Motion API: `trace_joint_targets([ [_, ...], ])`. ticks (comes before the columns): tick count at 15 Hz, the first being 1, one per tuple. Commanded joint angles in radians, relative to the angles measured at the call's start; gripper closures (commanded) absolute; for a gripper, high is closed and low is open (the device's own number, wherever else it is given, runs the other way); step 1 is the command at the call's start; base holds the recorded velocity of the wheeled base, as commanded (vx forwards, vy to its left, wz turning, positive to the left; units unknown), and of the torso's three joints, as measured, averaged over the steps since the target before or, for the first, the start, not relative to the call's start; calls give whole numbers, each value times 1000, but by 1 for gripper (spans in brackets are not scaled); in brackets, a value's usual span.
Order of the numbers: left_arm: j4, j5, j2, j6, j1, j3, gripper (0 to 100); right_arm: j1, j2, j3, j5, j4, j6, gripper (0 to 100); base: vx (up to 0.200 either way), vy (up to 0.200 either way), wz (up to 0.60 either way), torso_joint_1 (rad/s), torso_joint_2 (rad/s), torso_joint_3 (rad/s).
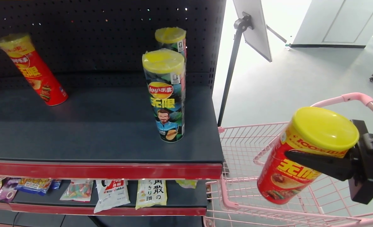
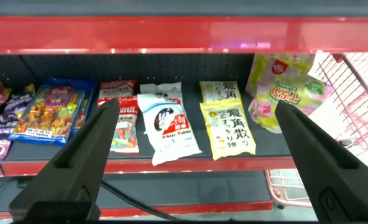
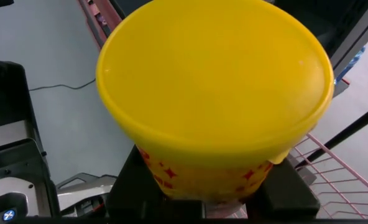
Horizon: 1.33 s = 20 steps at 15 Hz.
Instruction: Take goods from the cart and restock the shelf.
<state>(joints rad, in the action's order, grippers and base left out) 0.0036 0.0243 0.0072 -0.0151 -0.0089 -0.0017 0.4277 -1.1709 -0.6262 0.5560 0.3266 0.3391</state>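
Observation:
My right gripper is shut on a red chip can with a yellow lid, held tilted above the pink cart, to the right of the shelf. The right wrist view looks down on the can's yellow lid. On the dark shelf board stand two green chip cans, one in front of the other, and a red chip can at the left. My left gripper is open with nothing between its fingers, facing the lower shelf's snack bags.
The shelf's red front rail runs below the board. Snack bags lie on the lower shelf. A stand with a tilted panel rises right of the shelf. Bare board lies between the left red can and the green cans.

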Motion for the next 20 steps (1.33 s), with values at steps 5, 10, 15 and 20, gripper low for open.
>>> trace_joint_targets([
  [5,-1,0,0,0,0,0,0,-32,48,22,7,0,-8,100,0,0,0,66,-150,-82],
  [10,-1,0,0,0,0,0,0,40,111,25,4,-6,-3,100,0,0,0,0,0,0],
  [15,-1,0,0,0,0,0,0,145,56,5,-70,-4,4,100,0,0,0,0,0,0],
  [20,-1,0,0,0,0,0,0,174,34,-29,-119,-4,3,100,0,0,0,0,0,0],
])
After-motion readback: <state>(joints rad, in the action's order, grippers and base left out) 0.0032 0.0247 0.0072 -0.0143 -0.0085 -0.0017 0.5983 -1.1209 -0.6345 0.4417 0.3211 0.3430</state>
